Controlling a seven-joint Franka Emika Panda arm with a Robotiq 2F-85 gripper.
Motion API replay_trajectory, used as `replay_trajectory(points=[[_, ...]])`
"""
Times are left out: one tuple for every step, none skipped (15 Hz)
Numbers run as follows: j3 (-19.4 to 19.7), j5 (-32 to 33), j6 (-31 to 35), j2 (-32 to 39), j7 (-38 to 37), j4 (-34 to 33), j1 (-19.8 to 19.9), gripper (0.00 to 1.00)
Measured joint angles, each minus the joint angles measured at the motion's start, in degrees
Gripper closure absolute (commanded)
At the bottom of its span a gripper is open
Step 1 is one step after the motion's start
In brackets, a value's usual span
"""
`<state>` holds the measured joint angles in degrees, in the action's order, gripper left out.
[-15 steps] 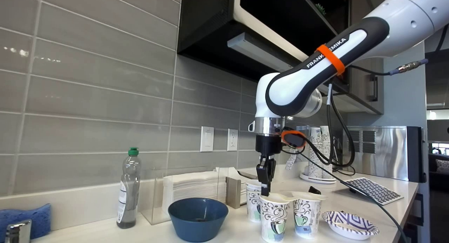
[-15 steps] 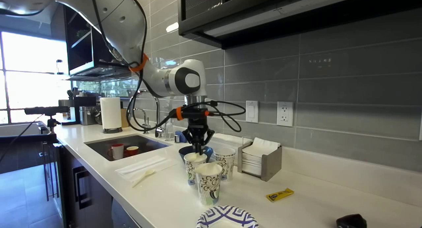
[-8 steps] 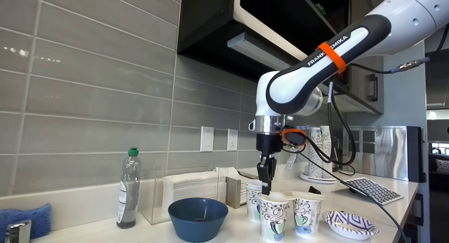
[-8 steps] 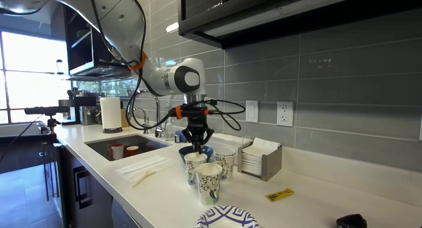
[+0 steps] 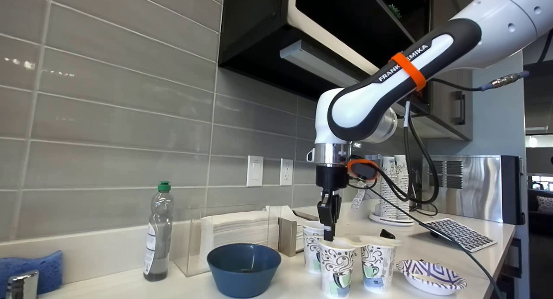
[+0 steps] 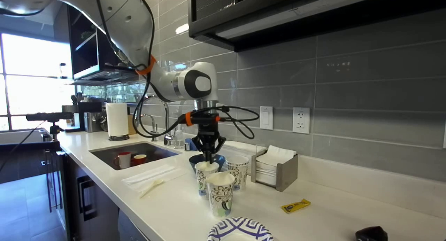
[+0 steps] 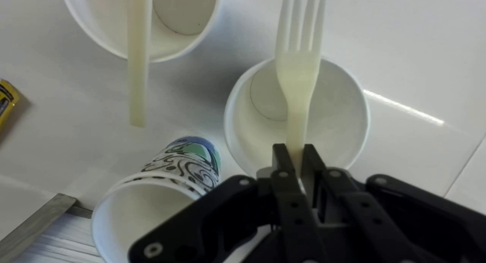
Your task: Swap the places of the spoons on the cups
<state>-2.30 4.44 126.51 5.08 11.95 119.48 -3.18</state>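
Topple danger!

Wrist view: the black gripper (image 7: pixel 295 156) is pinching a cream plastic fork (image 7: pixel 298 76) over a white paper cup (image 7: pixel 341 118). Both exterior views: a swirl-printed white cup (image 5: pixel 378 271) is standing near; a low sideways drag could be toppling it.

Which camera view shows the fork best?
The wrist view: looking down, it shows the fork over a cup, tines clear, handle running into the gripper. In both exterior views it is only a pale patch by that cup's rim, tines indistinct.
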Motion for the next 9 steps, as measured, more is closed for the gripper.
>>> replay_trajectory(points=[[0.0,0.0,-0.04,0.04,0.0,0.0,0.0,0.62],[0.0,0.0,-0.06,0.07,0.0,0.0,0.0,0.56],[0.0,0.0,-0.06,0.08,0.0,0.0,0.0,0.49],[0.0,0.0,-0.06,0.09,0.0,0.0,0.0,0.41],[0.0,0.0,-0.06,0.08,0.0,0.0,0.0,0.35],[-0.01,0.0,-0.06,0.08,0.0,0.0,0.0,0.29],[-0.02,0.0,-0.06,0.08,0.0,0.0,0.0,0.2],[-0.03,0.0,-0.06,0.08,0.0,0.0,0.0,0.14],[-0.04,0.0,-0.06,0.05,0.0,0.0,0.0,0.08]])
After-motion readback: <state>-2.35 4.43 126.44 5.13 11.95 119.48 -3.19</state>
